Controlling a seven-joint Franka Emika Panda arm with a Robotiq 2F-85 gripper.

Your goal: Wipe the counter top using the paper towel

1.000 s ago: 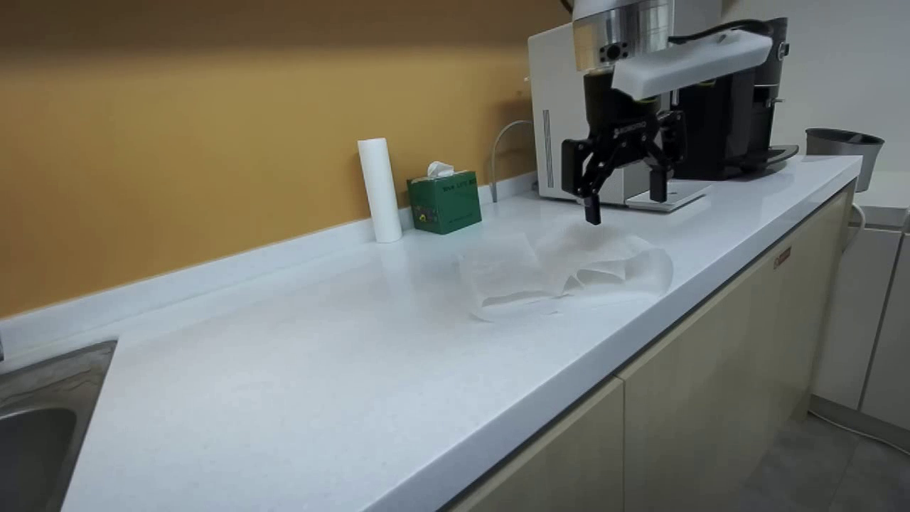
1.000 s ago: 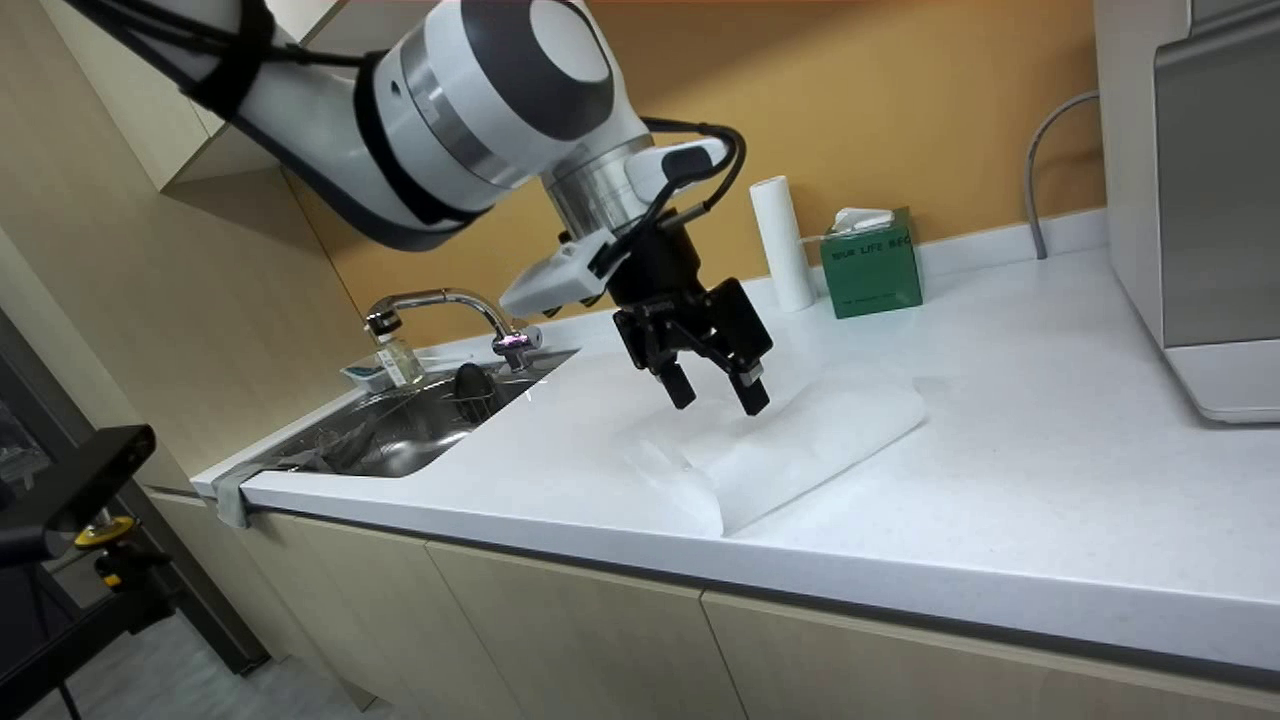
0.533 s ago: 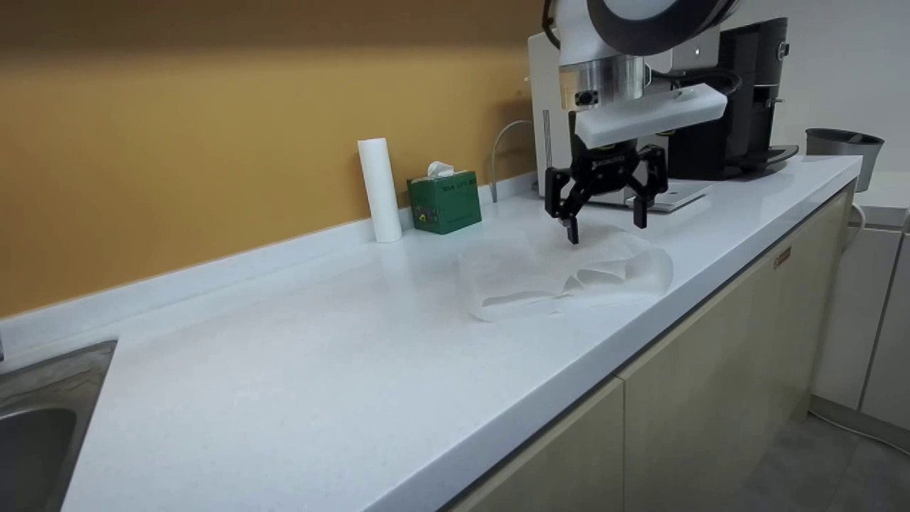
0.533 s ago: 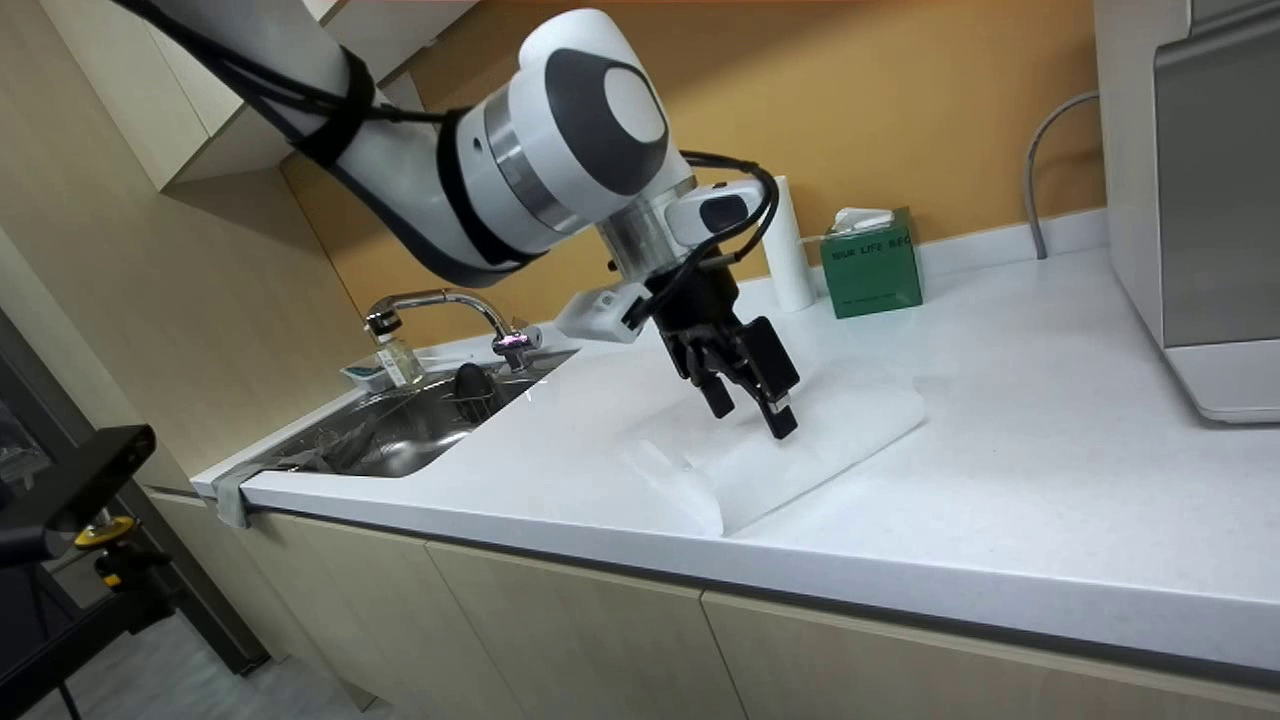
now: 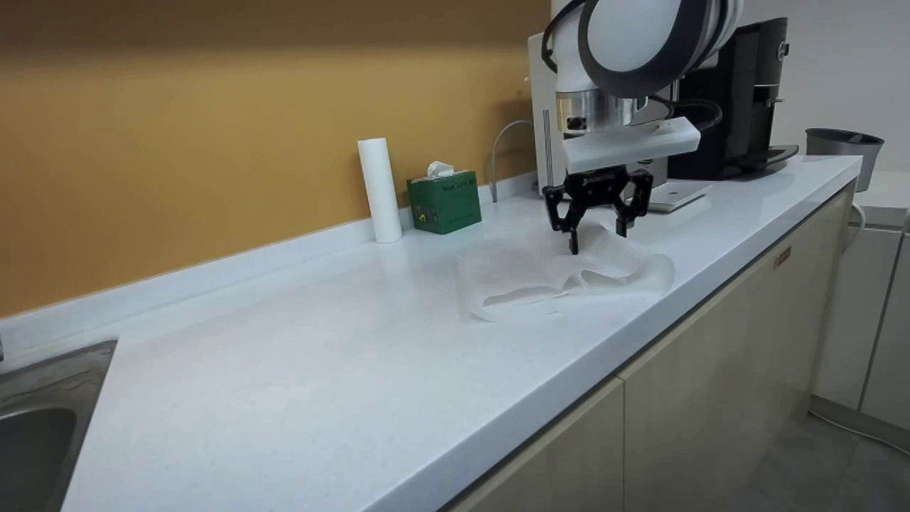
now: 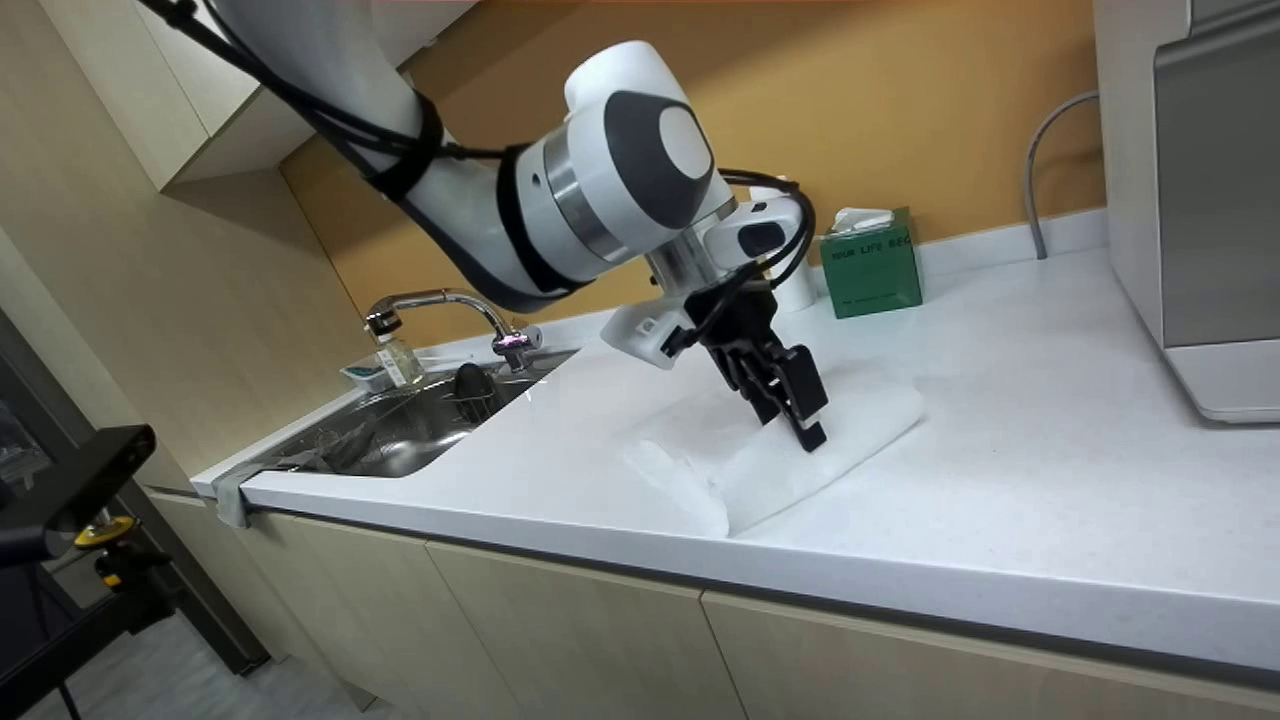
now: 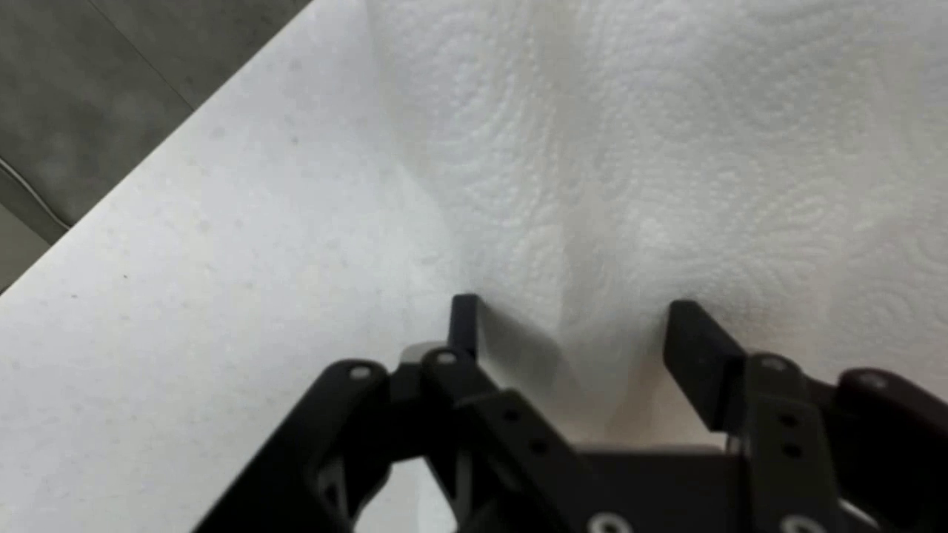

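Note:
A thin white sheet of paper towel lies spread and slightly rumpled on the white counter top, in both exterior views (image 5: 519,274) (image 6: 770,485). Its embossed pattern fills the upper right of the wrist view (image 7: 703,148). The counter top (image 5: 306,384) also shows at the left of the wrist view (image 7: 222,274). My gripper (image 5: 597,242) points down at the towel, and its fingertips are at or touching the sheet (image 6: 790,430). In the wrist view the two fingers (image 7: 574,302) stand apart, with raised towel visible between them. The sheet under the gripper is partly hidden.
A paper towel roll (image 5: 380,190) and a green tissue box (image 5: 445,203) stand by the back wall. A sink (image 6: 430,430) with a faucet (image 6: 450,300) is at one end. A large white appliance (image 6: 1215,240) and a black machine (image 5: 732,107) stand at the other. The counter's front edge (image 5: 569,384) is near the towel.
The gripper has moved down onto the towel, toward the appliance side in an exterior view. Its fingers have come closer together, and the sheet has bunched slightly near them.

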